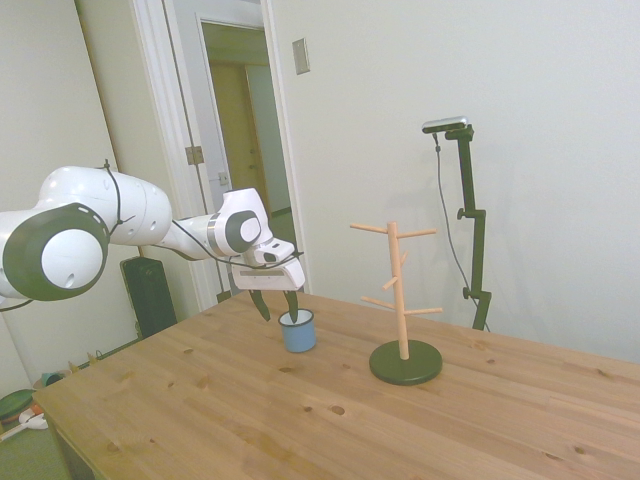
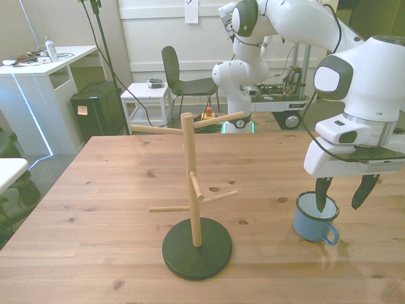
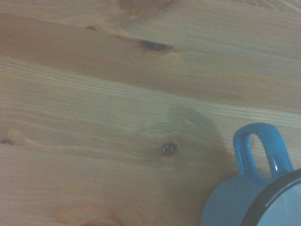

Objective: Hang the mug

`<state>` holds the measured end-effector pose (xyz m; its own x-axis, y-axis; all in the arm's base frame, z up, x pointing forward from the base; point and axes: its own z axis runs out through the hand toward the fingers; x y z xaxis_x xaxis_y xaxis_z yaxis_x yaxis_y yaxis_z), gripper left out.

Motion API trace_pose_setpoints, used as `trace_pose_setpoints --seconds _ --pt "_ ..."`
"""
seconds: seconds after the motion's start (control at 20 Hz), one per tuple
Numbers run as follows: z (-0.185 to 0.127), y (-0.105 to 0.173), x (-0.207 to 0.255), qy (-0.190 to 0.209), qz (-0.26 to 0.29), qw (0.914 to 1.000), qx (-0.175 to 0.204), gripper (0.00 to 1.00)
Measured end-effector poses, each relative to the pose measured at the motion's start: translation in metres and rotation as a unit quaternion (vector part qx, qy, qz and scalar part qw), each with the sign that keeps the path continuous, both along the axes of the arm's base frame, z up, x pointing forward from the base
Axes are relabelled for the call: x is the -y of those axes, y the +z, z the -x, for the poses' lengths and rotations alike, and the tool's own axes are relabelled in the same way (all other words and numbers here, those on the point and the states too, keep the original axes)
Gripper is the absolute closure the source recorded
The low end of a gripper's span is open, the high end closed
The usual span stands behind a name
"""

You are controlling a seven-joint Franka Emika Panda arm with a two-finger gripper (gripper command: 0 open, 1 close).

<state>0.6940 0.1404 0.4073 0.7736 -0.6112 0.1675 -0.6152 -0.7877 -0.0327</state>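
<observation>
I see the mug (image 2: 314, 220) standing upright on the wooden table (image 2: 95, 190), at the front view's right, well apart from the wooden peg stand (image 2: 193, 196) with its dark round base. The handle of the mug points toward the camera in the front view, and in the wrist view I see this blue handle and a part of the dark rim (image 3: 270, 197) — the rest is cut off.

The gripper (image 2: 340, 193) hangs directly over the mug with its fingers spread wide. One finger (image 2: 323, 193) reaches down into the white inside of the mug, the other finger (image 2: 363, 190) is outside, past the wall — so the wall stands between them. I cannot tell if any finger touches the rim.

In the side view the mug (image 1: 298, 330) is between the arm and the stand (image 1: 402, 300).
</observation>
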Motion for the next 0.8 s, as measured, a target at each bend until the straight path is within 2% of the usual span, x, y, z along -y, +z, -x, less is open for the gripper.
trace_pose_setpoints --seconds 0.8 --pt "0.001 -0.0095 0.0004 0.0 0.003 1.0 -0.005 1.0"
